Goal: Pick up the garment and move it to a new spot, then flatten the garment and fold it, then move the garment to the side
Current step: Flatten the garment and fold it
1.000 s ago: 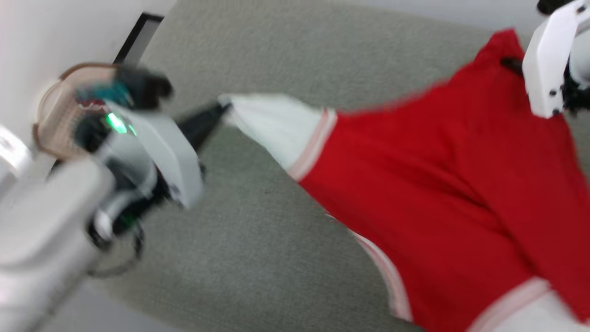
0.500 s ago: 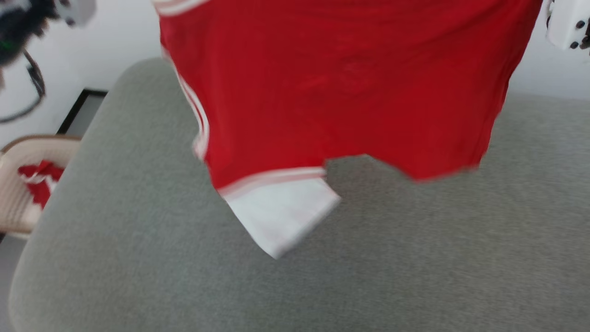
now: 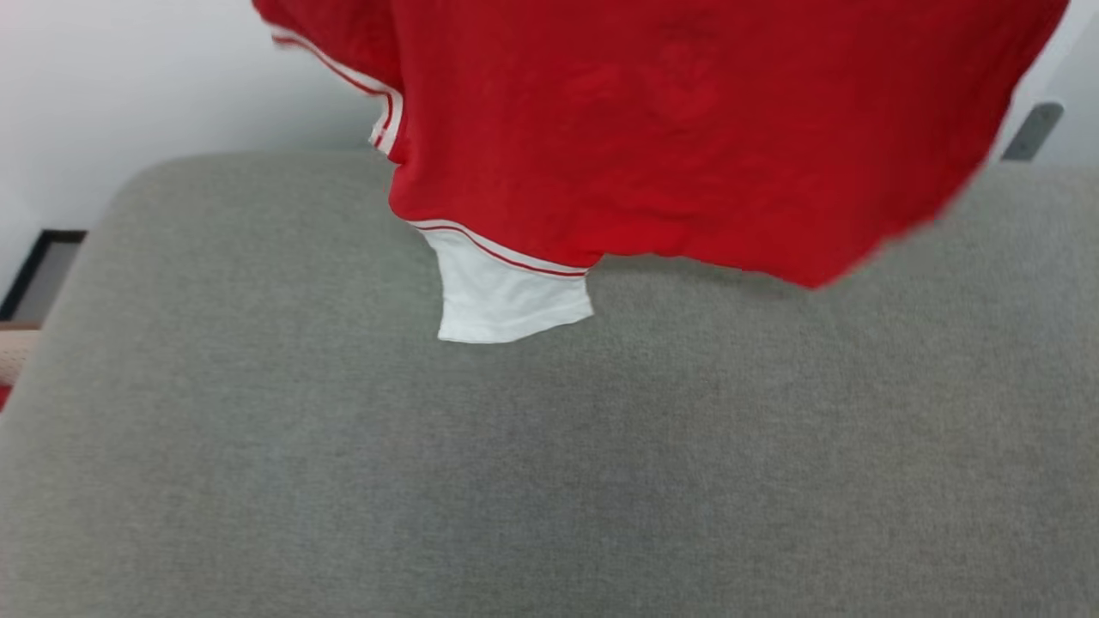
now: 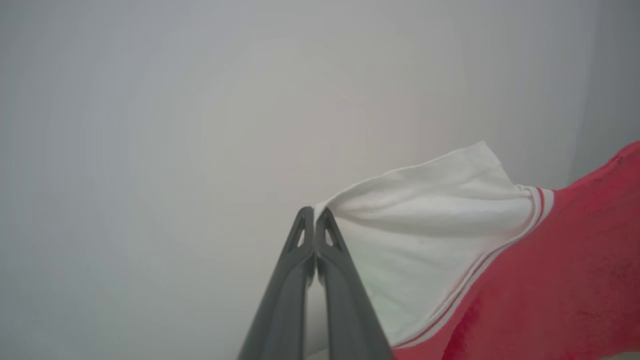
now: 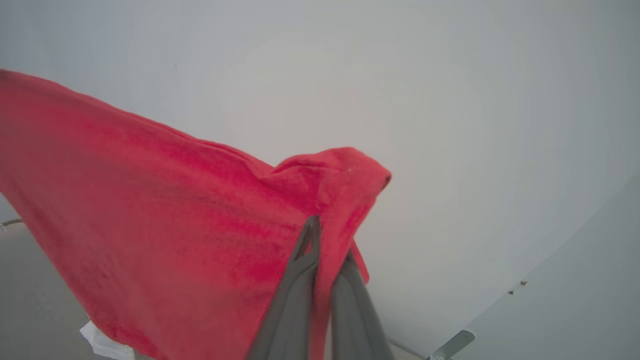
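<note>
Since a second ago the garment (image 3: 687,129) has come up: it hangs below and between your grippers, over the grey surface (image 3: 549,481). Your left gripper (image 4: 314,214) is pinched tight on the white sleeve tip (image 4: 425,220), right gripper (image 5: 327,240) on a red corner (image 5: 345,170). Mid-carry; lay-down next.

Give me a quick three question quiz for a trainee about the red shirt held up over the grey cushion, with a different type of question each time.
1. True or false: the shirt lies spread flat on the grey cushion.
2. Which part does the left gripper pinch? A) the red hem B) the white sleeve C) the collar
3. Fill in: the right gripper is shut on ____ fabric.

Key: 1 false, it hangs from both grippers; 2 B; 3 red.
</note>
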